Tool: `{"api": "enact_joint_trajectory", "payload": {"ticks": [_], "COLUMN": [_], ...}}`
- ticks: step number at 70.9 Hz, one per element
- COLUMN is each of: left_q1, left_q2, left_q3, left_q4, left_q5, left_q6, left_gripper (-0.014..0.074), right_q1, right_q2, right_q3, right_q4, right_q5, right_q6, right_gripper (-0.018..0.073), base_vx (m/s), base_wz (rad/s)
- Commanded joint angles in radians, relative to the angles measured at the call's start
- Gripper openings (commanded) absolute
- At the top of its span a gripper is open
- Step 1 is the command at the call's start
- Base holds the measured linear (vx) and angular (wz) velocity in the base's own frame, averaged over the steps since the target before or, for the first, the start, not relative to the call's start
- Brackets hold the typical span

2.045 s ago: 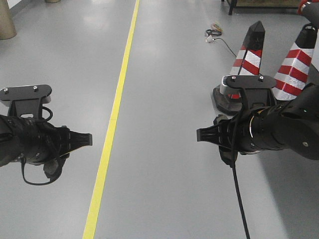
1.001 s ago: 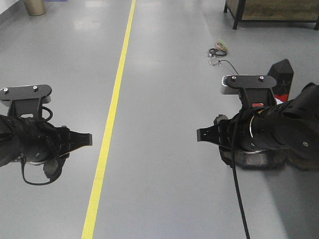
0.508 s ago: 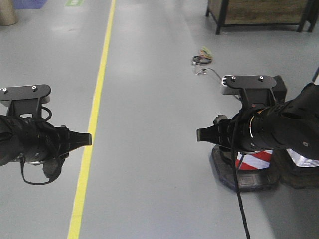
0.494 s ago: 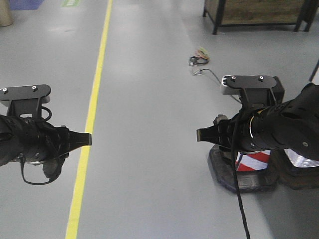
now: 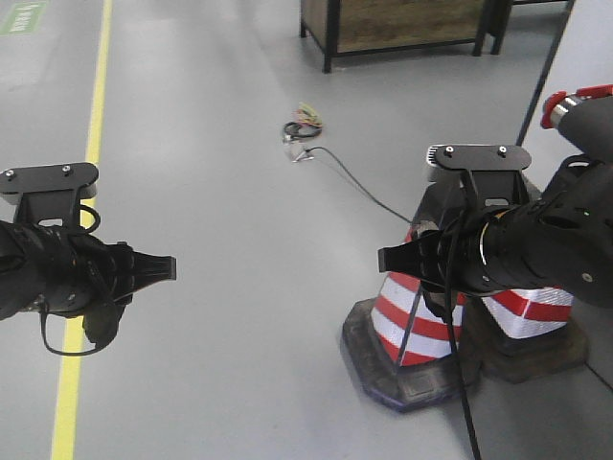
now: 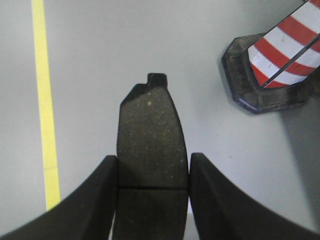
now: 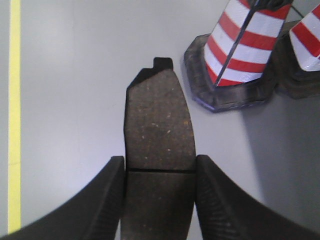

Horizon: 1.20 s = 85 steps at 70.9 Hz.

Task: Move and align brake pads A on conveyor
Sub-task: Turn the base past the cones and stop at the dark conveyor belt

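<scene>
Left fingers [image 6: 150, 200] and right fingers [image 7: 159, 200] each clamp a brake pad [image 6: 150, 145] [image 7: 159, 130] (conveyor unseen); placement and alignment remain.

Grey floor [image 5: 220, 192] crossed by a yellow line [image 5: 81, 240] at left. Two red-and-white striped traffic cones [image 5: 414, 316] on dark bases, side by side at right. Coiled cable bundle [image 5: 302, 125] farther off, near a wooden-panelled, black-framed cabinet [image 5: 402, 21].
</scene>
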Motion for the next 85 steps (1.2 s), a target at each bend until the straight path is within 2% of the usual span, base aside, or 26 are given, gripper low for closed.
{"api": "enact_joint_trajectory", "payload": {"ticks": [1,46,85], "left_q1": [-0.005,-0.005,-0.005], "left_q2": [-0.034,-0.034,-0.034], "left_q3": [-0.026,-0.026,-0.026], "left_q4": [0.029,0.029,0.029], "left_q5": [-0.037,-0.037,-0.037], "left_q6": [-0.002,-0.002,-0.002], "left_gripper": [0.0104,0.0104,0.0104], "right_q1": [-0.001,-0.001,-0.001], "right_q2": [-0.036,-0.036,-0.036], "right_q3": [-0.028,-0.028,-0.028], "right_q4": [-0.031,-0.031,-0.031], "right_q5": [-0.051,-0.051,-0.051], "right_q6": [-0.001,-0.001,-0.001], "right_gripper": [-0.0006,-0.0006,-0.0006], "base_vx": [0.40,0.36,0.22], "base_wz": [-0.34,-0.36,-0.74]}}
